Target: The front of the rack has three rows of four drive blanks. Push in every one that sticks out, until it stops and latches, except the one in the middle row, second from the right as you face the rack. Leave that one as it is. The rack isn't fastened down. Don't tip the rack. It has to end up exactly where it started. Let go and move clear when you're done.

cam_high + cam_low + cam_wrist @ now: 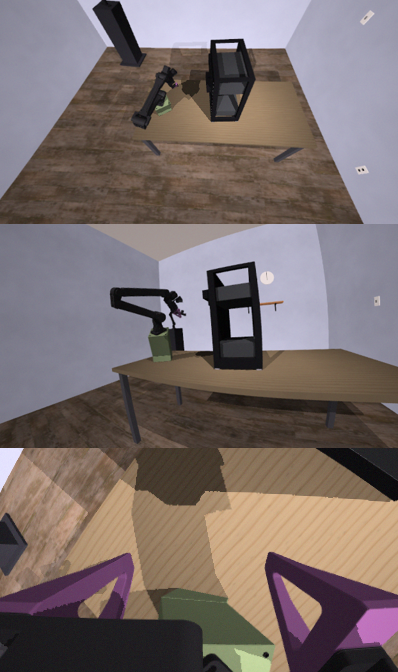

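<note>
The black rack (230, 81) stands upright on the wooden table (230, 118); it also shows in the exterior view (235, 317). Its front faces my arm, and a dark blank (205, 294) juts out of the top row on that side. The other blanks are hidden from the top and exterior views. My gripper (180, 313) is open and empty, with purple fingers, and hangs in the air well short of the rack front, at about mid height. In the wrist view the gripper (200, 593) looks down on the table and my green base (215, 628).
My arm's green base (163, 107) sits at the table's left end. A tall black tower (119, 32) stands on the floor behind. In the exterior view it shows behind the base.
</note>
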`<state>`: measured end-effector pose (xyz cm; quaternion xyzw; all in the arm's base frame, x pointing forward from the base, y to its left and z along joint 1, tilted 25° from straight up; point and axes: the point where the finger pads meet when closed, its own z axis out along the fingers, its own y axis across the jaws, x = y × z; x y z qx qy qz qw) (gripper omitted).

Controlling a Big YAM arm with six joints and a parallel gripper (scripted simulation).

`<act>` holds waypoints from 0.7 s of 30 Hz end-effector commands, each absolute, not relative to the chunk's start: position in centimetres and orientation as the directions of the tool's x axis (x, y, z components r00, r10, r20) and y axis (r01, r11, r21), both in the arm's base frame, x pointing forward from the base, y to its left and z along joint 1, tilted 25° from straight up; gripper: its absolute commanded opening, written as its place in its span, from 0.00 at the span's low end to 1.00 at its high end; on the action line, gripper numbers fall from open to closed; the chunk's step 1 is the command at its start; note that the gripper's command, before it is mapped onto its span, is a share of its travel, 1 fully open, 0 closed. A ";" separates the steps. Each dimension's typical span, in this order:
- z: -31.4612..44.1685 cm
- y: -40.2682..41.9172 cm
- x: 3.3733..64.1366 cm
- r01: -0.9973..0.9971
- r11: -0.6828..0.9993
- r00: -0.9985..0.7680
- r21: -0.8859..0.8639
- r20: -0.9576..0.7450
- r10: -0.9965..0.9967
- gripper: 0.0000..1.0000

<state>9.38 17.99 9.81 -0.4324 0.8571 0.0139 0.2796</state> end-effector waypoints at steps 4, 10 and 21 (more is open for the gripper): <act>9.3 20.3 11.1 -0.662 0.740 -0.545 -0.118 -0.602 -0.584 1.00; 9.7 21.6 12.4 -0.609 0.792 -0.571 -0.042 -0.670 -0.474 1.00; 11.9 24.3 16.4 -0.446 0.869 -0.588 0.215 -0.803 -0.103 1.00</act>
